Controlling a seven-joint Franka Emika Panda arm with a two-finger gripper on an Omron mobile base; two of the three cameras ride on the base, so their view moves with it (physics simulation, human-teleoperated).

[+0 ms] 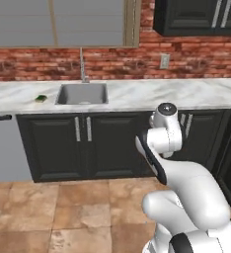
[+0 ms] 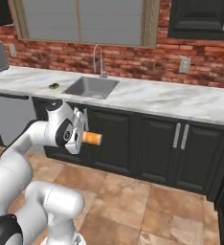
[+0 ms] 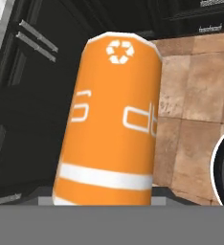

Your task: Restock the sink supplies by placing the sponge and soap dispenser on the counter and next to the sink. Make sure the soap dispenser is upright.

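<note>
Counter (image 1: 137,94), in veined marble, runs across both base views under red brick and windows; I read it as the destination surface. Cabinets (image 1: 83,143) with dark doors stand below it, and tan floor tiles (image 1: 63,207) separate my base from them, so I judge that the arm is not yet within placing reach.

Sink (image 1: 82,93), a steel basin with a thin arched faucet (image 1: 82,66) at its 12 o'clock rim, is cut into the counter left of centre in the left base view.

Soap dispenser (image 2: 91,138) is an orange bottle lying roughly horizontal in the right base view, projecting toward 3 o'clock from the gripper (image 2: 80,128), well below counter height and in front of the cabinet doors. In the hand view the orange body (image 3: 111,115) bears a white recycling mark and a white band and rises from between the finger tips. I take the claw to be closed on the bottle, though the finger contact itself is hidden.

Sponge (image 1: 40,99), small and yellow-green, rests on the counter at 9 o'clock of the sink, just beside the basin rim; I judge this half of the task done.

Remaining work, in my estimate: carry the bottle up to the counter, turn it upright, and set it down beside the sink.
</note>
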